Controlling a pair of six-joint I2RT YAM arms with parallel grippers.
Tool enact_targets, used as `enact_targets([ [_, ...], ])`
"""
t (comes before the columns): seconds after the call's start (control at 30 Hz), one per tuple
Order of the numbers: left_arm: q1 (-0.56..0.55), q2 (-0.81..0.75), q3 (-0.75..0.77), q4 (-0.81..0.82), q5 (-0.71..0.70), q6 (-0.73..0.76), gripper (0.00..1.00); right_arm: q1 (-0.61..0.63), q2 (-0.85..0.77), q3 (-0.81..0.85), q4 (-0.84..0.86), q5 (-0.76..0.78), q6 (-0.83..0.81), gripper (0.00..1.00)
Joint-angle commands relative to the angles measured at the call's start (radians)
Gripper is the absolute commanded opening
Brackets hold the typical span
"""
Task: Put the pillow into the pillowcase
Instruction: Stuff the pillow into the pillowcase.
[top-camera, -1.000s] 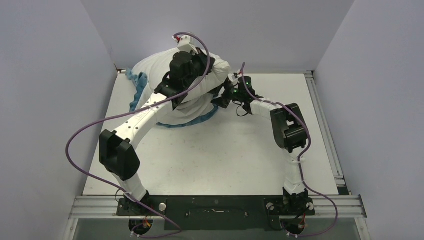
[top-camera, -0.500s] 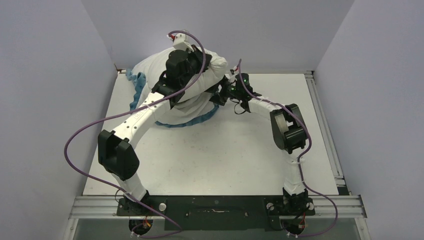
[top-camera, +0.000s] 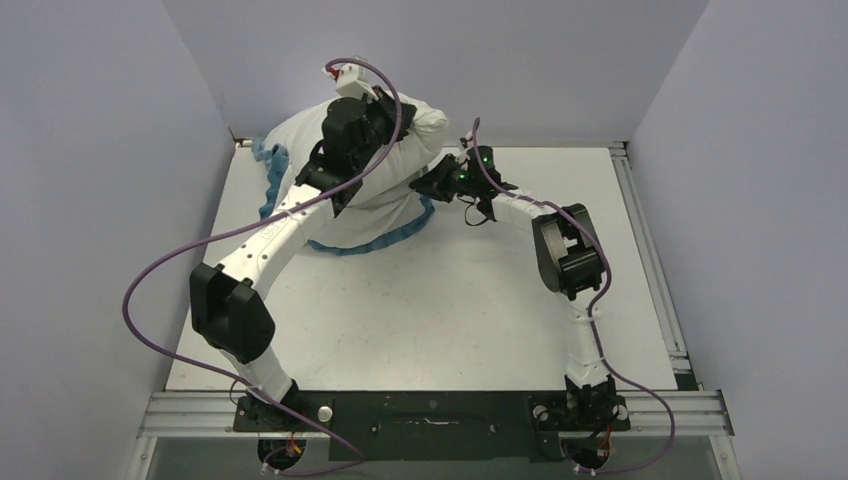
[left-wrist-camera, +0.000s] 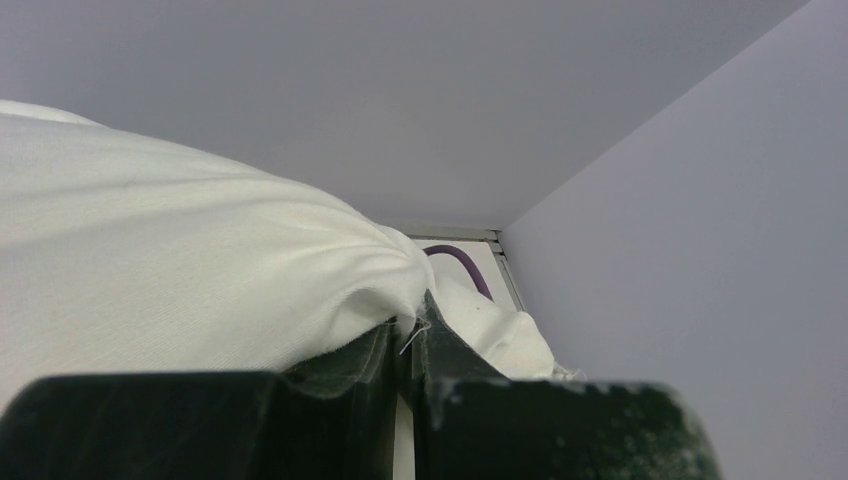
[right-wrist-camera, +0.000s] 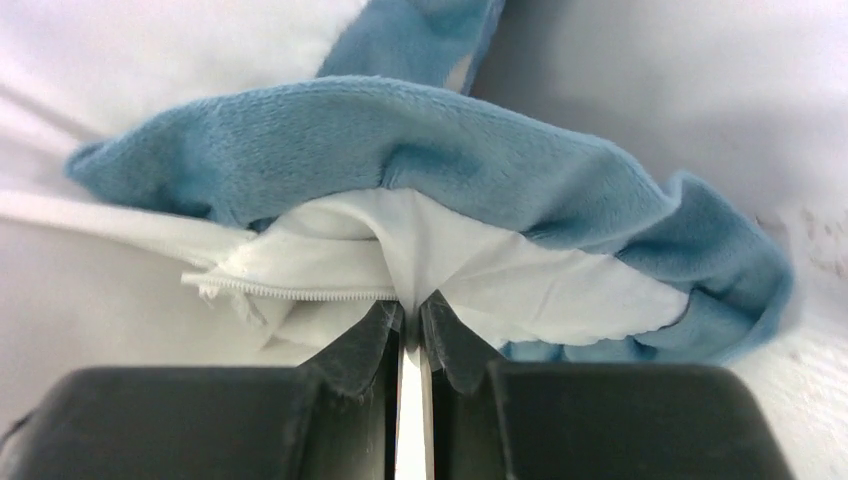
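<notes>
The right gripper (right-wrist-camera: 408, 308) has its jaws pinched to a sliver on the white hem of the pillowcase (right-wrist-camera: 500, 285). The zipper teeth (right-wrist-camera: 300, 292) lie at 9 o'clock of the pinch, and the blue ruffle (right-wrist-camera: 400, 150) is bunched over it at 12. The left gripper (left-wrist-camera: 408, 335) is likewise clamped tight, on a gathered tuck of plain white cloth that I judge to be a corner of the pillow (left-wrist-camera: 200, 260) (the case's inner face is white too, so this is a reading, not a certainty).

From above, the pillow is raised at the table's (top-camera: 450, 300) 11 o'clock corner. The blue ruffle runs beneath it from 6 round to 9, and the right gripper is at its 3 o'clock side.

The step in hand looks like spreading the case's mouth against the held pillow. To do it well, the right arm should draw the hem toward 3 o'clock and a little upward. The left arm should hold its corner high and feed it toward that opening. Pull slowly, because the bite on the hem looks shallow, and I cannot tell whether one layer or both are caught.
</notes>
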Motion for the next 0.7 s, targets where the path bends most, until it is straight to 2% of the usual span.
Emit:
enact_targets([
  [0.0,0.043,-0.05,-0.01,0.102,-0.027,0.031,0.0,-0.023,-0.134,-0.157,0.134,-0.057,-0.029,0.05],
  [0.13,0.059,-0.056,-0.032,0.087,-0.024,0.043,0.0,-0.05,-0.203,-0.291,0.388,-0.193,0.053,0.05],
  [0.3,0.085,-0.07,-0.048,0.084,-0.001,0.047,0.0,-0.054,-0.187,-0.31,0.598,-0.263,0.149,0.06],
  [0.33,0.088,-0.072,-0.049,0.083,0.002,0.048,0.0,-0.051,-0.188,-0.315,0.598,-0.263,0.147,0.09],
  [0.4,0.092,-0.074,-0.052,0.085,0.004,0.046,0.0,-0.047,-0.198,-0.334,0.614,-0.267,0.139,0.26],
  [0.43,0.093,-0.074,-0.054,0.086,0.006,0.042,0.0,-0.045,-0.205,-0.339,0.588,-0.267,0.119,0.41],
  [0.5,0.096,-0.072,-0.057,0.092,0.011,0.032,0.0,-0.042,-0.235,-0.348,0.488,-0.255,0.046,0.57],
  [0.53,0.096,-0.072,-0.056,0.095,0.016,0.03,0.0,-0.04,-0.255,-0.346,0.364,-0.238,-0.009,0.62],
  [0.6,0.097,-0.069,-0.056,0.098,0.023,0.028,0.0,-0.034,-0.292,-0.364,0.294,-0.217,-0.061,0.63],
  [0.67,0.097,-0.069,-0.054,0.099,0.028,0.028,0.0,-0.022,-0.303,-0.379,0.309,-0.217,-0.043,0.53],
])
